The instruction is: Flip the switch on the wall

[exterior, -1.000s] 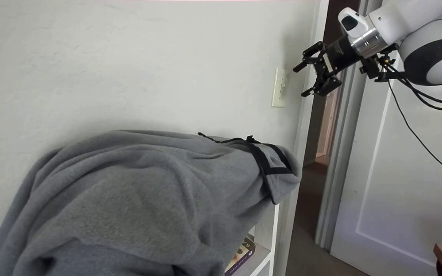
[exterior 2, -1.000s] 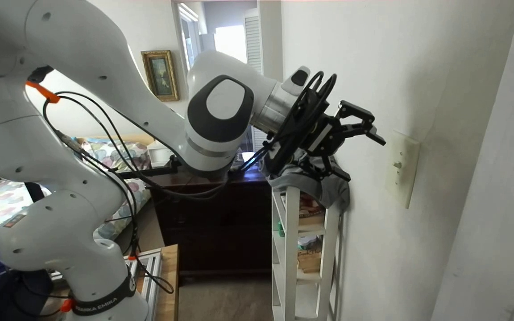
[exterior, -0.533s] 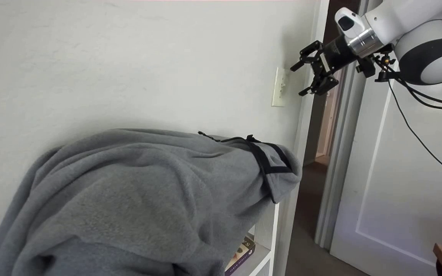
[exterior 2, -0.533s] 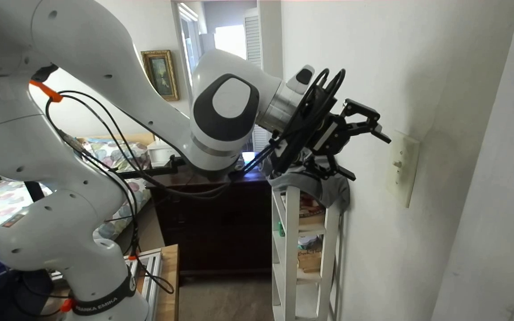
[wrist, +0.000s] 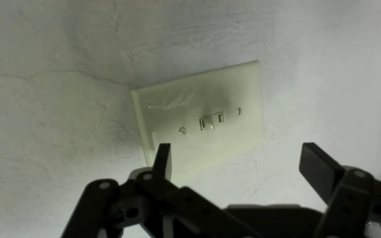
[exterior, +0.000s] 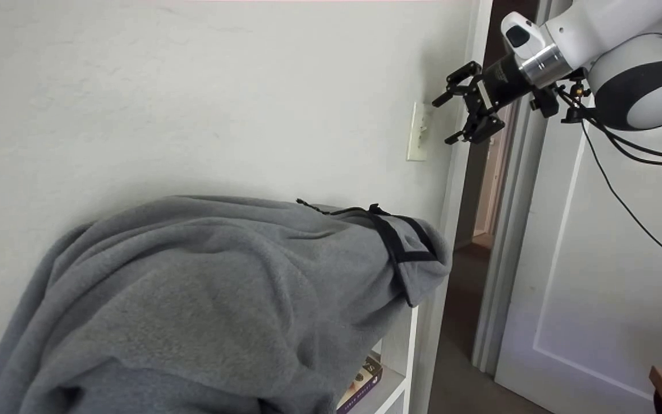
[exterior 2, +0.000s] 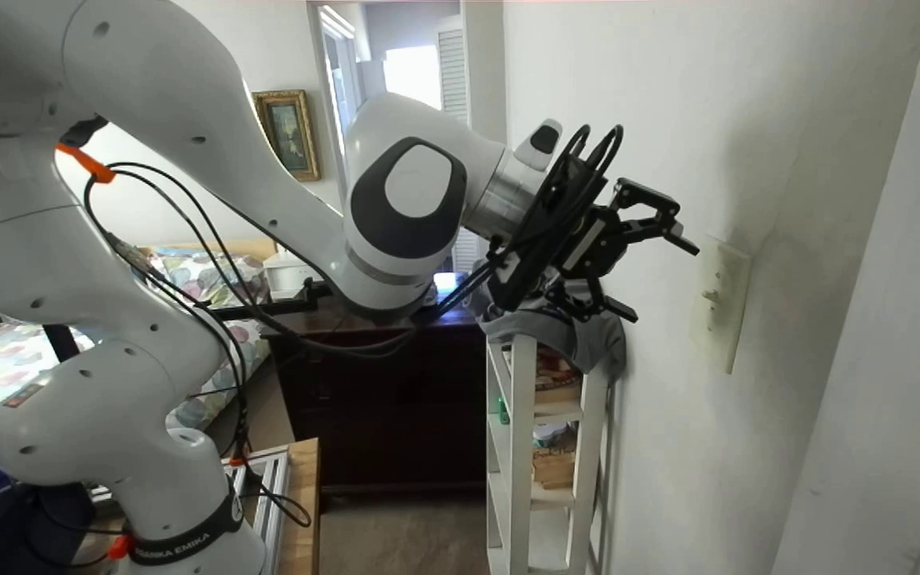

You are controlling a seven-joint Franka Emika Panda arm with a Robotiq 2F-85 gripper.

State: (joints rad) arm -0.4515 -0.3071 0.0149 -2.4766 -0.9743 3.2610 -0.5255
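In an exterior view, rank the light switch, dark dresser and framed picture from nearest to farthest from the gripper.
In an exterior view, from the gripper:
1. Light switch: on the wall just ahead.
2. Dark dresser: lower, toward image left.
3. Framed picture: farther image left, high in the background.

The switch (wrist: 190,114) is a cream-white, glossy rectangular plate, set upright on the wall (exterior: 222,103) just ahead of the parted jaws, apart from them in both exterior views. In the wrist view it sits aslant, mostly above the gap between the jaws, one of which covers a lower corner of it. A small toggle (wrist: 209,124) juts from its centre, between two screws (wrist: 182,131); whether up or down cannot be told. The wall, off-white and finely cracked beside the plate, spreads beyond the jaws.
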